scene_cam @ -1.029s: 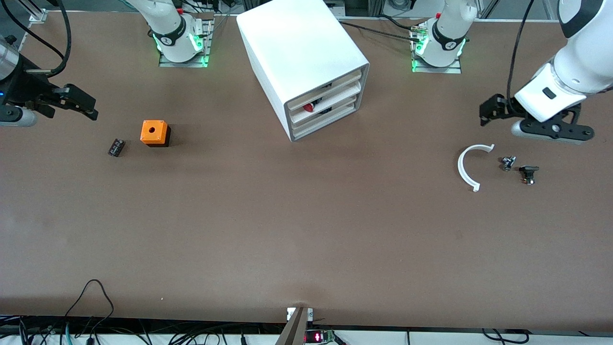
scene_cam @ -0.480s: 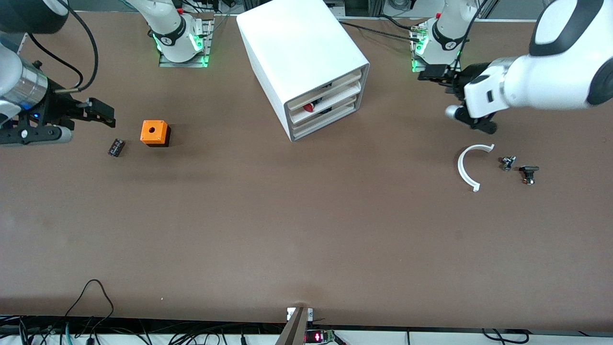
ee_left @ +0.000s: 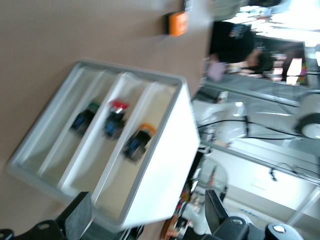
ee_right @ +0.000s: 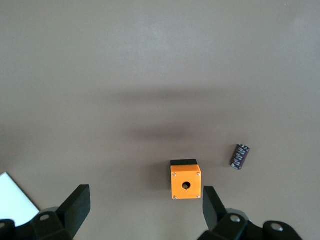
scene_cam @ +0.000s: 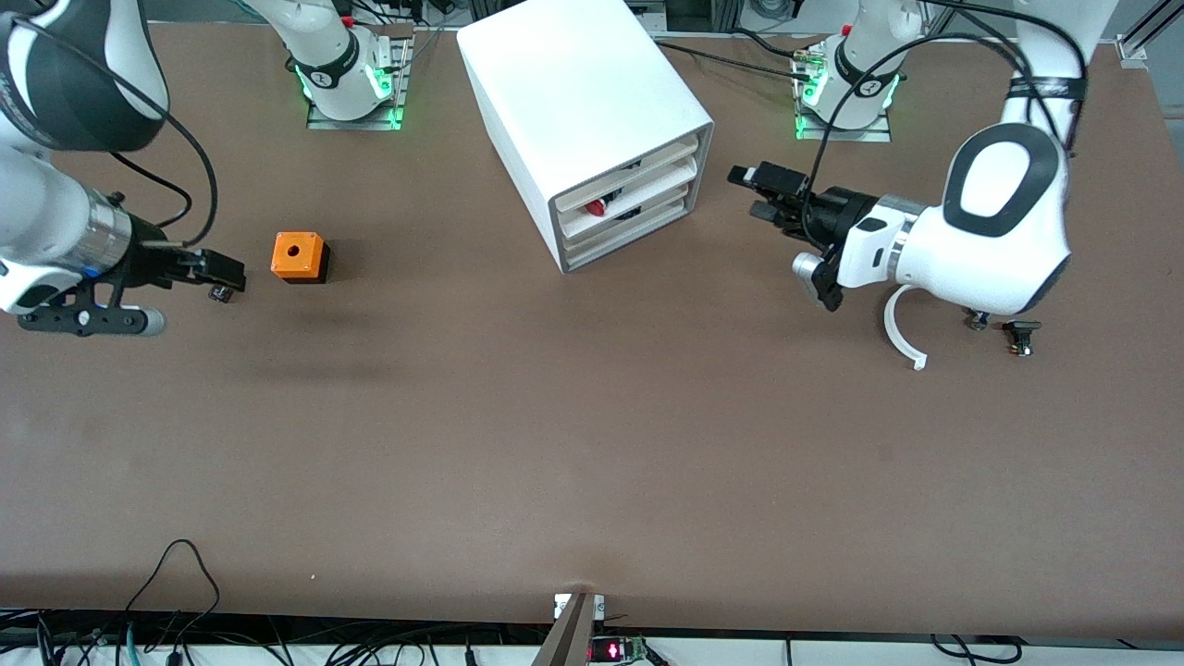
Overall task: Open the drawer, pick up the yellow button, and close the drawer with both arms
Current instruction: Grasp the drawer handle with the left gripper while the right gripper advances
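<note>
The white cabinet has three drawers, all pushed in. In the left wrist view the cabinet shows a green-capped piece, a red-capped piece and the orange-capped button, one in each drawer. The button lies in the top drawer. My left gripper is open and empty, level with the drawer fronts and a short way off them; its fingers show in its wrist view. My right gripper is open and empty beside the orange cube, toward the right arm's end.
A small black cylinder lies just under the right gripper; it also shows in the right wrist view beside the cube. A white curved piece, a small metal part and a black part lie near the left arm.
The left arm has swung from its end of the table to the drawer fronts. The right gripper has moved toward the orange cube and over the black cylinder.
</note>
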Tool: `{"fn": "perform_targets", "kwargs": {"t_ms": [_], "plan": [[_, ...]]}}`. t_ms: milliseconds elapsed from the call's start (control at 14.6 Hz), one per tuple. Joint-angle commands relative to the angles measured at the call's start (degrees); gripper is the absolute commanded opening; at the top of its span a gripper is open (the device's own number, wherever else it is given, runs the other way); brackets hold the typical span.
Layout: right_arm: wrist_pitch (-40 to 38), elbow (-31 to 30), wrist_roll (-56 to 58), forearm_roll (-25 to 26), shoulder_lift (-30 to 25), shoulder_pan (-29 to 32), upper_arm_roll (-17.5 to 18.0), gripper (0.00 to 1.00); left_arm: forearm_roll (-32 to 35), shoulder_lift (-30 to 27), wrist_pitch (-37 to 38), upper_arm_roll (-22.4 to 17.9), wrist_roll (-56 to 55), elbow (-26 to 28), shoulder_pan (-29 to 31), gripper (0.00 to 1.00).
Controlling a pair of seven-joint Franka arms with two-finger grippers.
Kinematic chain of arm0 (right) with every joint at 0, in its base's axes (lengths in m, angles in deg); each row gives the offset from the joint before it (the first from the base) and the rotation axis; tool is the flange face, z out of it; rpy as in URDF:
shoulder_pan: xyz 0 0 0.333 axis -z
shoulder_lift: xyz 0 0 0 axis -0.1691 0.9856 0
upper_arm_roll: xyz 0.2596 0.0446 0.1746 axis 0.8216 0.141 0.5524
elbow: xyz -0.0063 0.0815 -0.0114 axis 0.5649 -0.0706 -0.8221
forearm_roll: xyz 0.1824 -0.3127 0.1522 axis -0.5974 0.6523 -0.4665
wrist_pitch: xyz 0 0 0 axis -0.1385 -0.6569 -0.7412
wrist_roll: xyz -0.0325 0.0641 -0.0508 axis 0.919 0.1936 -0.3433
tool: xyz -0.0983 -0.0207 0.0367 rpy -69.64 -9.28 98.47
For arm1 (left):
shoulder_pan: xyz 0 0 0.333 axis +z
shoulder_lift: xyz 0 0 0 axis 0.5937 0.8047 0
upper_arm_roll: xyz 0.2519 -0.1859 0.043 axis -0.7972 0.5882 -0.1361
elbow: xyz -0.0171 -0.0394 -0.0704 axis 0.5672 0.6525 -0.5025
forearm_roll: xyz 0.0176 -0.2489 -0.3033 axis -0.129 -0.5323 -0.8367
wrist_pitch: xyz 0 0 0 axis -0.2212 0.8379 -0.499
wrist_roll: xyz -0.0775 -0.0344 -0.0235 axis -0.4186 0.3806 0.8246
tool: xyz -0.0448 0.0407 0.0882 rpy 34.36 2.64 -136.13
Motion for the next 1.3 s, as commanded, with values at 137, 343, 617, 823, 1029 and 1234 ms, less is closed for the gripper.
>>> {"fn": "perform_targets", "kwargs": {"t_ms": [137, 343, 617, 823, 1029, 1234], "plan": [[0.79, 7.4, -6.41, 0.1, 6.42, -1.31, 0.63, 1.0, -12.61, -1.2, -10.13, 3.59, 17.79, 14.86, -0.42, 0.92], [0.44, 10.84, -11.77, 0.19, 8.8, -3.77, 0.54, 1.0, -15.99, 2.83, -9.97, 6.4, 24.38, 18.04, -0.69, 0.87], [0.0, 14.7, -20.38, 0.19, 11.87, -6.84, 0.54, 1.0, -15.99, 9.6, -9.79, 6.41, 32.39, 18.13, -0.51, 0.88], [0.0, 17.26, -26.97, 0.1, 13.46, -9.48, 0.54, 1.0, -16.08, 9.79, -9.35, 7.11, 32.84, 19.97, -0.51, 0.85], [-0.09, 19.01, -32.17, 0.01, 14.25, -11.5, 0.63, 1.0, -15.99, 9.35, -6.9, 8.17, 32.93, 21.21, -0.16, 0.73], [0.26, 20.69, -36.82, -0.86, 15.04, -13.7, 0.63, 1.0, -15.99, 9.26, -5.22, 8.17, 32.93, 21.82, -0.51, 0.72]]}}
